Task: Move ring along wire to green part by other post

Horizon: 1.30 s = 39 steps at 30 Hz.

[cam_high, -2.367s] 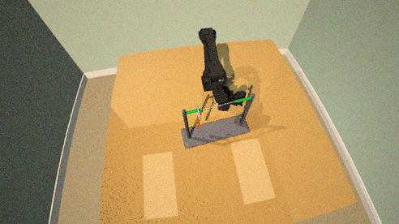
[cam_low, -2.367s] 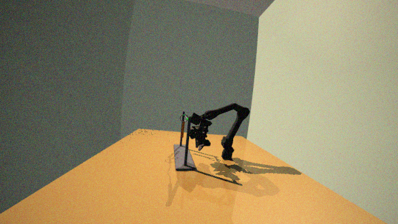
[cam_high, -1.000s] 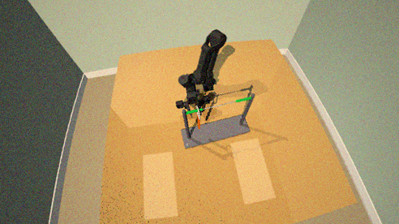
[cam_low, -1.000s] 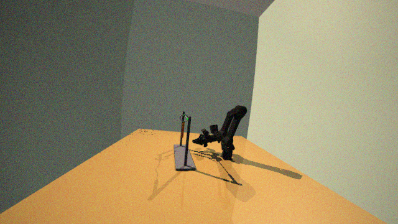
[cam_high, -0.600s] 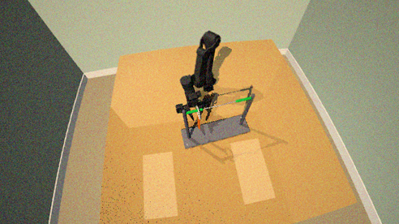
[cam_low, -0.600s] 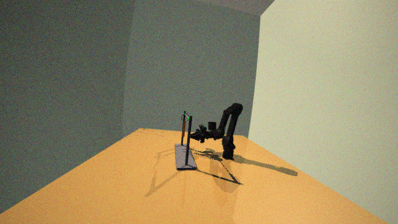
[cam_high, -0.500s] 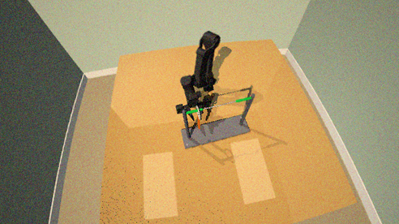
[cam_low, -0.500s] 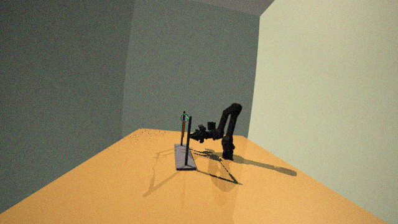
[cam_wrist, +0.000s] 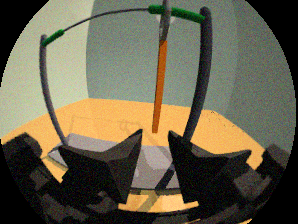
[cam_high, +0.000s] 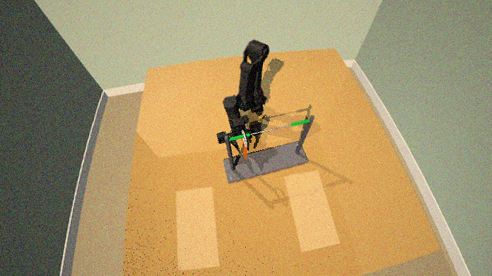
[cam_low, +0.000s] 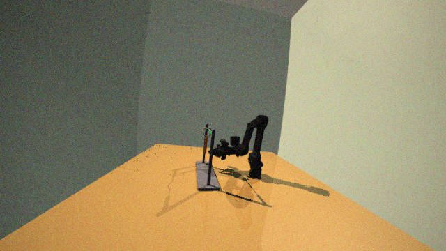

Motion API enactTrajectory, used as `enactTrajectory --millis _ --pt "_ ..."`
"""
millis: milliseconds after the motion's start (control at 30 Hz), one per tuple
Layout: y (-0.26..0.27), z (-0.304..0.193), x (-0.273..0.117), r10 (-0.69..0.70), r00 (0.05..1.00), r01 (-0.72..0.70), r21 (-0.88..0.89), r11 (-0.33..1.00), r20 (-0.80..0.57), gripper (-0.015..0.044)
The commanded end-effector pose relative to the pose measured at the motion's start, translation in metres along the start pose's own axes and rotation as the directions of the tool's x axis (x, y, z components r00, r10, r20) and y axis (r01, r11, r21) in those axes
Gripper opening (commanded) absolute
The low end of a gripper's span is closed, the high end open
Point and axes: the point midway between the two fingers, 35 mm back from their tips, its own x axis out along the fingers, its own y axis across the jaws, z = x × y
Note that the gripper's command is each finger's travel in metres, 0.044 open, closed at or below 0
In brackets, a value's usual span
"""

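ring handle [cam_high: 244,152] [cam_low: 205,143] [cam_wrist: 160,85]: orange | wire ends [cam_high: 300,123] [cam_wrist: 186,14]: green | claw [cam_wrist: 154,132]: black | posts [cam_high: 304,135] [cam_low: 210,160] [cam_wrist: 204,75]: dark grey

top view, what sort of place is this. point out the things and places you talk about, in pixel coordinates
Probably a plain room set up as a robot test area: a black robot arm [cam_high: 252,83] [cam_low: 258,139], a wire frame on two posts with a ring hung on it, and bare walls around a wide orange-tan surface [cam_high: 253,271] [cam_low: 139,216].

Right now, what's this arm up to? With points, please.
The arm [cam_high: 251,83] [cam_low: 258,136] is lined up to grasp the orange handle [cam_high: 245,151] [cam_low: 205,143] [cam_wrist: 159,85], but nothing is held. Its end effector [cam_high: 250,146] [cam_low: 211,152] [cam_wrist: 154,132] is partly open, fingertips just short of the handle's lower end. The ring [cam_high: 244,138] [cam_low: 203,132] [cam_wrist: 165,22] hangs on the green stretch by one post [cam_high: 230,153] [cam_low: 205,153] [cam_wrist: 204,75]. The move to the other post [cam_high: 304,135] [cam_low: 210,160] [cam_wrist: 48,92] hasn't begun.
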Motion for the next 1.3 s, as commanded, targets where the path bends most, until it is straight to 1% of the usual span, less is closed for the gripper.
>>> enactTrajectory --millis 0,1067,1267 --pt "-0.003 0.002 0.008 -0.003 1.0 0.003 0.0 1.0 0.004 0.016" --pt "0.0 0.003 0.058 -0.003 1.0 0.003 0.001 1.0 0.011 0.016" --pt "0.001 0.002 0.061 -0.003 1.0 0.003 0.001 1.0 0.012 0.016"
